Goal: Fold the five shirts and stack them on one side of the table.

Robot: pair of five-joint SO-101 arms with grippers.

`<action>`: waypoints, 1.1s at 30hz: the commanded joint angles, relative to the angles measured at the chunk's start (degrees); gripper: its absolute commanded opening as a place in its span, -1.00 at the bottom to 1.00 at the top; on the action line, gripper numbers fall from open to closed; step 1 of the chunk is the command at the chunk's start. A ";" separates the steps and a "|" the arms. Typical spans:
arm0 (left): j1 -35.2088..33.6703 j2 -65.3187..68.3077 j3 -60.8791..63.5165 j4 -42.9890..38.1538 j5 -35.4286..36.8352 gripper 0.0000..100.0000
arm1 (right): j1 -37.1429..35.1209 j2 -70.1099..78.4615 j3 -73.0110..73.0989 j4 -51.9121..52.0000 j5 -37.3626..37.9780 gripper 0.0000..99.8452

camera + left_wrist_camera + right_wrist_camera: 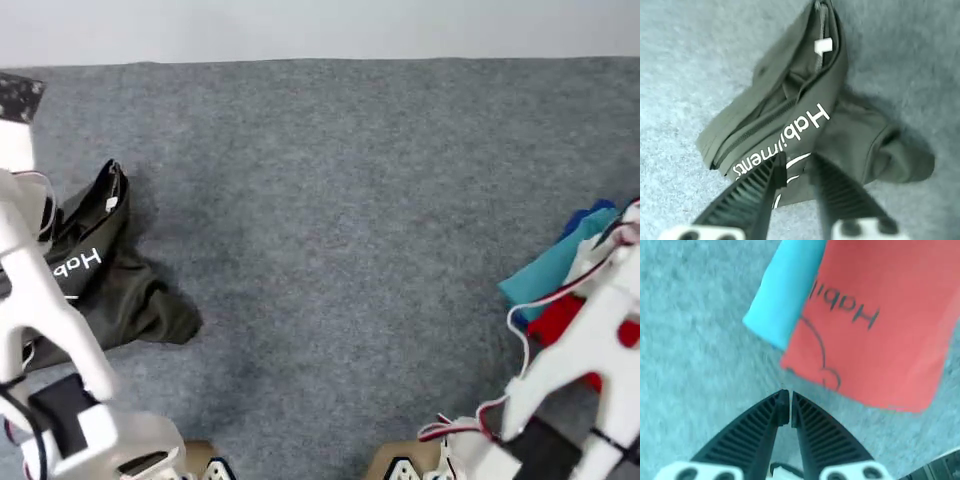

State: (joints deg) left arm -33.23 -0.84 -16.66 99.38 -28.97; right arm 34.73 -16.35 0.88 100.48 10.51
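Olive shirt (130, 290) bunched at mat's (350, 200) left edge, long axis diagonal, tag end toward far edge; left gripper (797, 160) ajar, empty, above; right gripper (786, 395) closed, empty.

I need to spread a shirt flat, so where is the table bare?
The wide middle of the table is bare, between the dark shirt and the folded stack, up to the far edge. It is crowded at both sides, where the shirts lie.

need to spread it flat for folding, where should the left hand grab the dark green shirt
I'd grip the dark green shirt at its collar end by the white tag: the cloth there bunches into a narrow layered ridge. Come down from above with the left hand, which hangs open over the printed part; the sleeve side is loosely crumpled.
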 commanded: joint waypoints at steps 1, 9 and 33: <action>-0.09 2.90 -0.48 0.35 -3.60 -0.61 | -0.75 -5.41 4.48 2.33 0.53 -0.98; -0.09 16.53 -0.48 -12.13 -10.55 -0.57 | -0.66 -12.26 11.96 2.33 0.53 -0.98; 8.79 25.41 -12.70 -3.52 -10.90 -0.99 | -0.75 -23.96 12.75 2.42 0.53 -0.98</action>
State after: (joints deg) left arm -27.08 30.11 -22.02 89.63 -39.87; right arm 34.73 -38.07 13.89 100.48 10.51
